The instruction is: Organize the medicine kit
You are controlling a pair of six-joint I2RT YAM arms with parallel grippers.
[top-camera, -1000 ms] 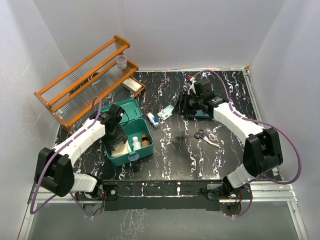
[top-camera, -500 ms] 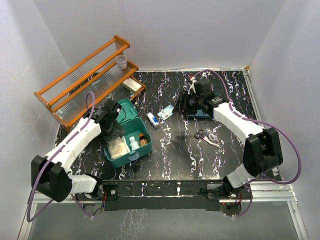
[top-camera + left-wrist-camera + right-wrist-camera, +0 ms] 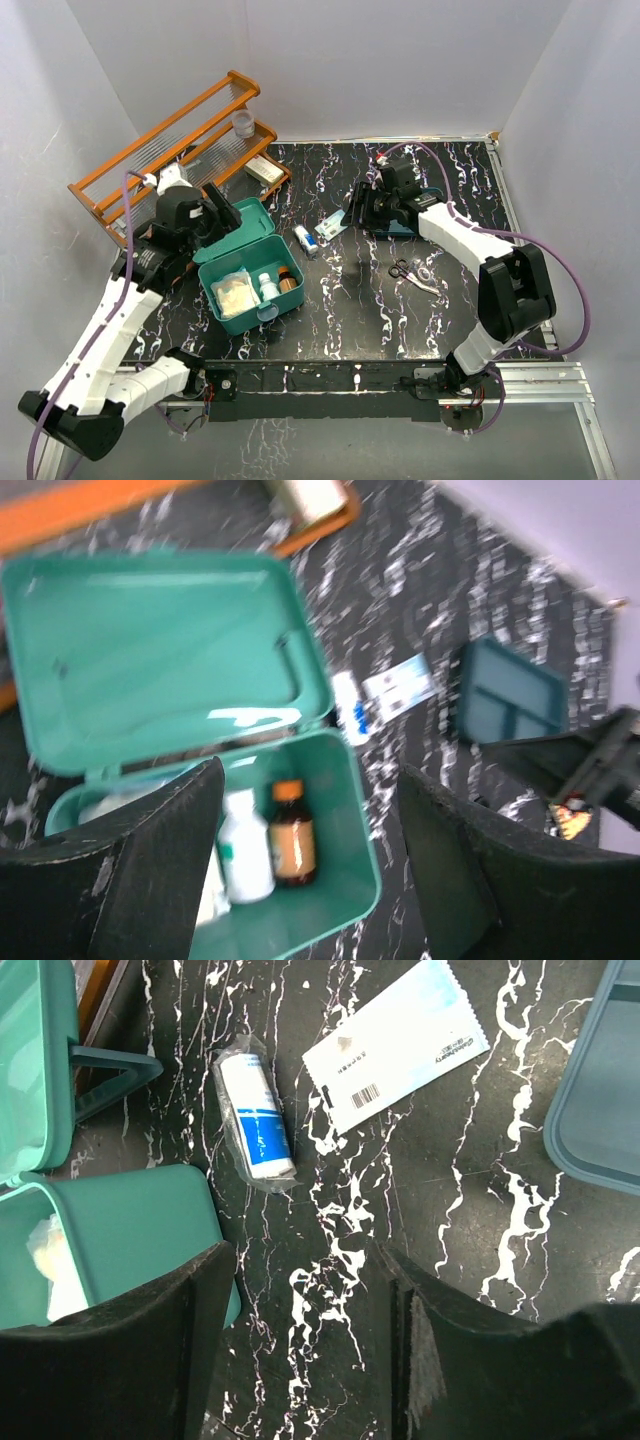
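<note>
Teal-green, its lid thrown back, the medicine kit (image 3: 258,232) sits at the left of the black marbled desk (image 3: 460,190), just in front of the orange rack (image 3: 160,170). It holds an amber bottle (image 3: 291,835), a white bottle (image 3: 245,850) and a clear packet (image 3: 236,292). The left jaws hang parted and empty above the kit. The right jaws, likewise apart and gripping nothing, hover over the desk near a wrapped roll (image 3: 256,1120) and a paper sachet (image 3: 395,1045), beside a blue-grey tray (image 3: 600,1090).
</note>
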